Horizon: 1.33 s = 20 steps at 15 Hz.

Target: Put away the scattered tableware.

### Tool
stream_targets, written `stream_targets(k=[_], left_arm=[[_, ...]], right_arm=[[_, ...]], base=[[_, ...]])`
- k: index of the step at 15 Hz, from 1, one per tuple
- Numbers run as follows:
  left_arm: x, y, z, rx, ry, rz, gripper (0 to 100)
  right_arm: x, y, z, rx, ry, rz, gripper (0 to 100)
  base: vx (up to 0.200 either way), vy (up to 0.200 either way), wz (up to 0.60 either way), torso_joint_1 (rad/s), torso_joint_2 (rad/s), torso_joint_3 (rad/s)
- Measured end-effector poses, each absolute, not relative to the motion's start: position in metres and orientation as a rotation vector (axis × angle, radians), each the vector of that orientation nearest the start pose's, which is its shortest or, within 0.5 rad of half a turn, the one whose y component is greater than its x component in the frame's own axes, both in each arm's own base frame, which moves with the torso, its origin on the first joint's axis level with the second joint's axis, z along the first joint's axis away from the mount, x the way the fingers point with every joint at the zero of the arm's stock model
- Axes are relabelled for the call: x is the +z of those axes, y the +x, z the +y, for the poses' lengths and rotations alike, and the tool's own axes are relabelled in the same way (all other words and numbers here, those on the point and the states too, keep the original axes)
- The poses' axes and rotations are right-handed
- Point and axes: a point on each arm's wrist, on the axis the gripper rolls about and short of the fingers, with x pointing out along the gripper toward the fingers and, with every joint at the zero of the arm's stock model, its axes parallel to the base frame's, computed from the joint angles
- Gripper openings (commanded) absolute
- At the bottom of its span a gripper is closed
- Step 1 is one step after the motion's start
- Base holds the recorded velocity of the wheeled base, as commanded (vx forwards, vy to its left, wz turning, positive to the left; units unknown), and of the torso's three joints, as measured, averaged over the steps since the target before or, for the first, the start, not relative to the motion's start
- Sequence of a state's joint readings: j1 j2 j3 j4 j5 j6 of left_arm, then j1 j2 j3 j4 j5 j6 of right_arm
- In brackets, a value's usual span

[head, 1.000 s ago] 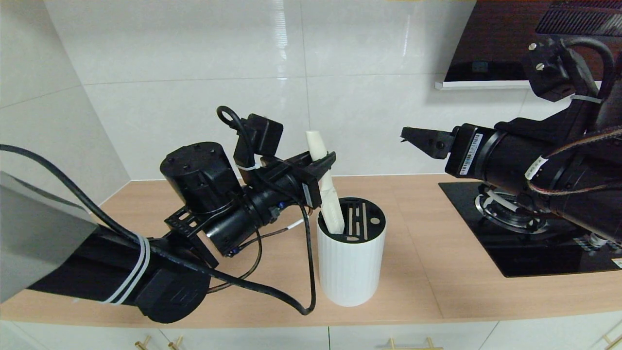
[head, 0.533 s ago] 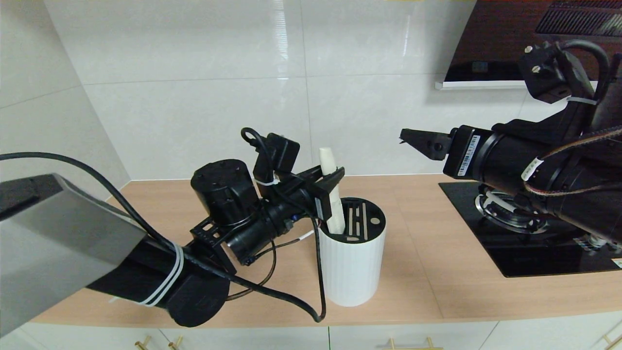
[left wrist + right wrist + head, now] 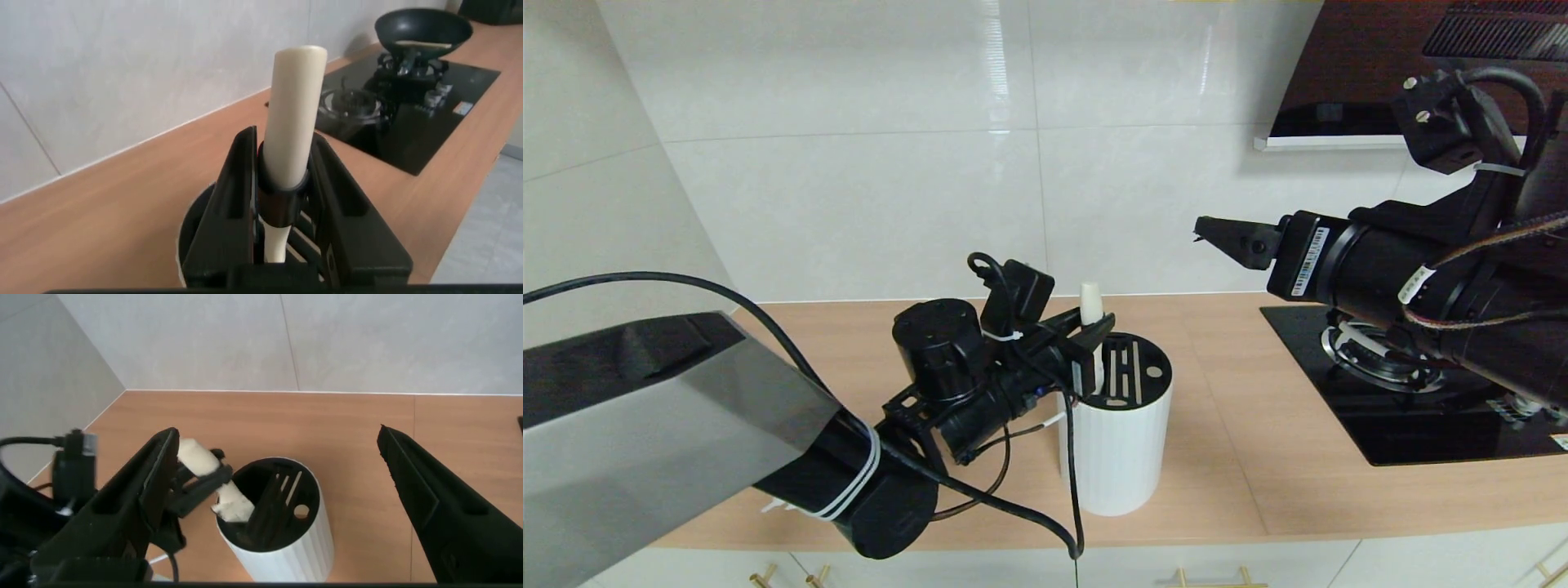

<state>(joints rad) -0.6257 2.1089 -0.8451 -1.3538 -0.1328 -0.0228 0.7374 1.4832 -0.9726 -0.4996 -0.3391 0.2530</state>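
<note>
Clamping the cream handle (image 3: pixel 294 98) with the left gripper (image 3: pixel 283 175), just below its rounded top. Stands upright, long axis vertical, lower end sunk in a slot on the left side of the white holder (image 3: pixel 1115 441). Likely calls for a straight push down, then letting go. Holds the right gripper (image 3: pixel 278 434) spread wide, raised toward the stove (image 3: pixel 1388 384), well apart.

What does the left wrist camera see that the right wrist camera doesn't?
Left wrist view, not the right: a frying pan on the stove. Right wrist view, not the left: the right gripper, open. Both: the left gripper shut on the cream handle, which stands in the white holder, and the wooden counter.
</note>
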Motion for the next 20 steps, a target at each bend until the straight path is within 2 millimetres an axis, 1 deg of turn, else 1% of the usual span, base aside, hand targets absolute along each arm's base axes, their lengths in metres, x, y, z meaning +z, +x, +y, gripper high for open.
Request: stream_targets(k=[4,8,9,17,19,20], left_arm=[[0.115,0.308,-0.226,-0.755,-0.039,-0.061,0],[0.112,0.309,-0.227,-0.753,-0.029,-0.056,0],[0.111,0.309,-0.227,-0.749,-0.024,-0.056,100],[0.115,0.309,-0.227,-0.74,-0.032,-0.085,100],[0.122,0.307,-0.226,-0.739,-0.04,-0.121,100],[0.13,0.306,-0.224,-0.734,-0.046,-0.149,100]], right_arm=[[0.278,0.201,0.172,0.395,0.244,0.06,100],[0.278,0.201,0.172,0.395,0.244,0.06,100],[0.278,0.201,0.172,0.395,0.243,0.061,100],[0.278,0.201,0.172,0.395,0.243,0.061,100],[0.277,0.2,0.172,0.393,0.242,0.062,100],[0.275,0.199,0.17,0.387,0.238,0.068,100]], base=[[0.0,0.0,0.0,0.0,0.0,0.0],[0.0,0.0,0.0,0.0,0.0,0.0],[0.0,0.0,0.0,0.0,0.0,0.0],[0.0,0.0,0.0,0.0,0.0,0.0],[0.0,0.0,0.0,0.0,0.0,0.0],[0.0,0.0,0.0,0.0,0.0,0.0]])
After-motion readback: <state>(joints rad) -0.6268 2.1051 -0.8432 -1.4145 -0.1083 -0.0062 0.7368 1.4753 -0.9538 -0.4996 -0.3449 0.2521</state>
